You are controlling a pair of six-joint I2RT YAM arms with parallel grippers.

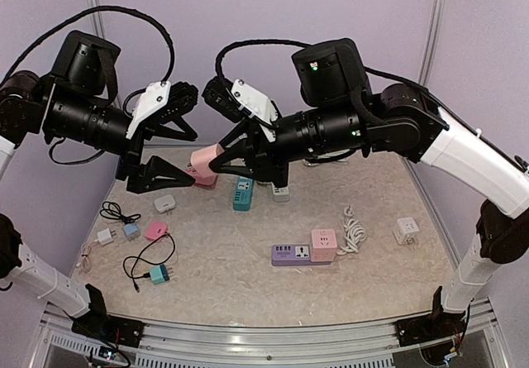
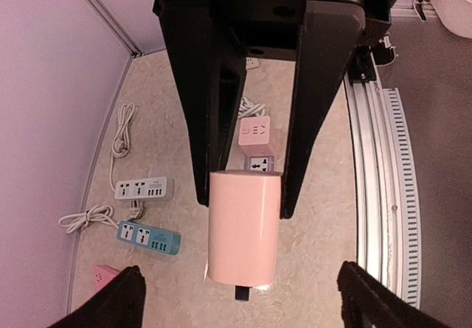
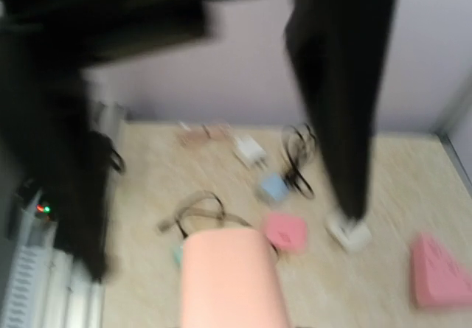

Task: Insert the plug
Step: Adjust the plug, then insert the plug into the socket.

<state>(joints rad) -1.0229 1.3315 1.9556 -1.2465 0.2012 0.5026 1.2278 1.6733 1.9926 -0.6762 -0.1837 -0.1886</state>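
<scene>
Overhead, the pink plug [image 1: 207, 160] hangs in the air above the 11 o'clock part of the table [image 1: 248, 293]. The right end effector [image 2: 245, 195] holds it, fingers narrow against its two sides. At the plug's 9 o'clock, the left end effector [image 2: 240, 287] stands wide, its fingers apart from the plug. Towards 5 o'clock lie a teal power strip [image 1: 241, 193] and, farther off, a purple power strip [image 1: 291, 255] with a pink cube [image 1: 323, 245] at its right end.
</scene>
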